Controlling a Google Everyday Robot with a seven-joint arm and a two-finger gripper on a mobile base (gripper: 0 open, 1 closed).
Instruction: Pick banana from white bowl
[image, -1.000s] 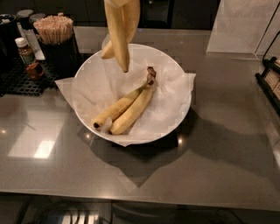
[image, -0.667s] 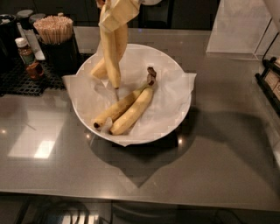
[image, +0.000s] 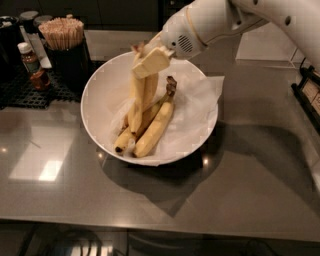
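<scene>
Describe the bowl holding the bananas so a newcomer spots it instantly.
On the grey countertop, left of centre, sits the white bowl, wide, shallow, lined with crinkled paper. The gripper reaches into it over two bananas; its neighbours, a stick holder and bottles, are dark and upright.

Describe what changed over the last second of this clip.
The gripper came down from above the white bowl into it, reaching the bananas; its arm now shows at upper right. The gripper holds other bananas. The two bananas already in the bowl, the bowl and the stick holder stayed put.
</scene>
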